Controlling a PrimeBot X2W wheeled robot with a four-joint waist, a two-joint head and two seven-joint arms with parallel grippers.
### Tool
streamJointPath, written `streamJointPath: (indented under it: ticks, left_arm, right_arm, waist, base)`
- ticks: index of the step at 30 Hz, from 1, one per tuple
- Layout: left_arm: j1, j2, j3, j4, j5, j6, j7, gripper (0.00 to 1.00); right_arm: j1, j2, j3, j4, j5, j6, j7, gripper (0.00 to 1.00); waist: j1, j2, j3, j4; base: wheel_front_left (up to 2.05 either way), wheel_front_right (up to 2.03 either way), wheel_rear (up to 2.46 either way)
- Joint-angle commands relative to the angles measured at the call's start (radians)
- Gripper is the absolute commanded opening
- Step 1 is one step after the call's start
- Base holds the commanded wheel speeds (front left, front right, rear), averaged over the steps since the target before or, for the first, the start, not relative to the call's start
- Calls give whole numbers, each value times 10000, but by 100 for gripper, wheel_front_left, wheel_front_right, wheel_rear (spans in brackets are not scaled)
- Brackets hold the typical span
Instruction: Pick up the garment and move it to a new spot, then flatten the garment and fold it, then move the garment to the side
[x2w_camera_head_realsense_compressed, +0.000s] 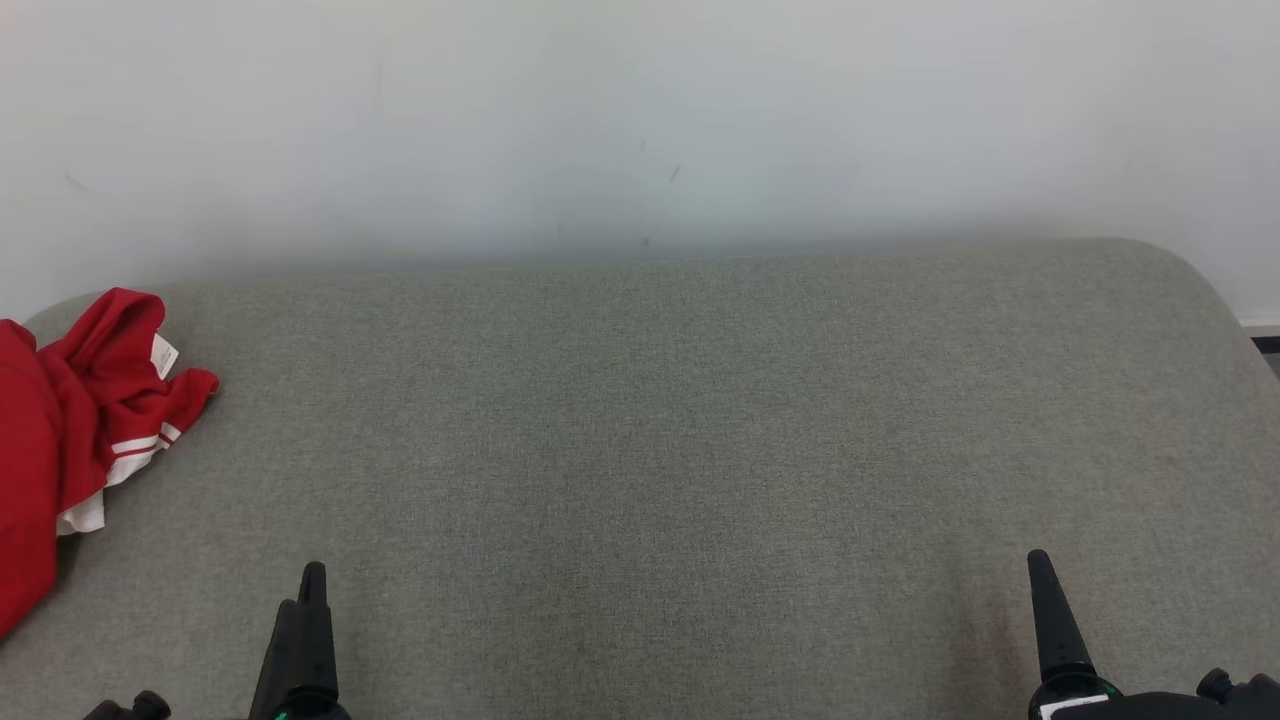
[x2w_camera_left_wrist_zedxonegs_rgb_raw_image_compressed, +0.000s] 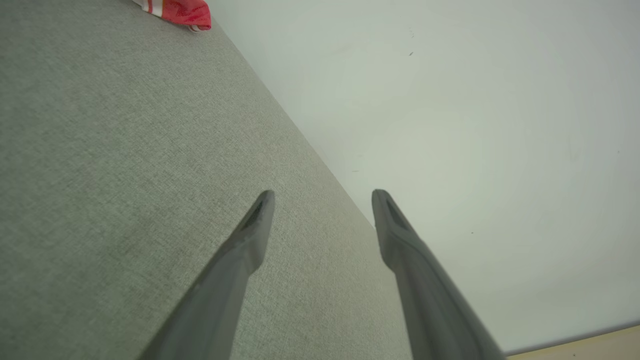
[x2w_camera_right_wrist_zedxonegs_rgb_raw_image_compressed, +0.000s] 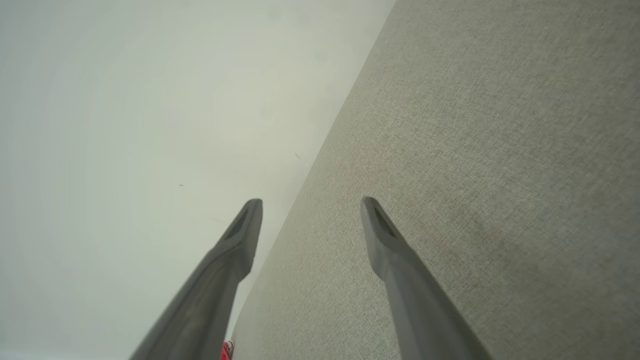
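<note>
left gripper jaws spread wide, empty | right gripper jaws spread wide, empty | red shirt crumpled at left end of grey cushion, apart from both

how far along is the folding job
Nothing looks done: the garment lies crumpled at the left end of the grey surface, neither flat nor folded. Nothing is in hand: the left gripper and right gripper are open and empty. Picking up, flattening, folding and setting aside all remain.

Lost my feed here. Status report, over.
Left gripper open, empty. Right gripper open, empty. Garment crumpled at left edge of grey cushion, untouched. Nothing seen in the way.
</note>
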Motion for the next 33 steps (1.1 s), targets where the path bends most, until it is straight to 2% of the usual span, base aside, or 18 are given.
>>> streamJointPath:
  ticks: [1,7,14,25,33]
  left_arm:
    - [-19,27,-19,-201,553,-15,-94,100]
    - [83,28,-161,-340,1946,56,-287,100]
    - [135,28,-101,-435,2984,105,-472,100]
    - [253,36,-238,-439,4921,153,-779,100]
    - [321,105,-321,-495,5896,302,-981,100]
  right_arm:
    - [-190,-42,68,-111,-469,50,-115,100]
    - [-217,-44,228,-120,-1461,53,-325,100]
    - [-260,-46,401,-57,-2416,55,-529,100]
    - [-290,-49,706,132,-4682,61,-870,100]
    - [-350,-53,900,208,-5755,66,-1107,100]
  waist:
    - [0,0,-1,4]
    - [0,0,-5,11]
    - [0,0,-1,6]
    - [0,0,-13,24]
    - [0,0,36,7]
  base:
    - [0,0,0]
    - [0,0,0]
    - [0,0,0]
    - [0,0,0]
    - [0,0,0]
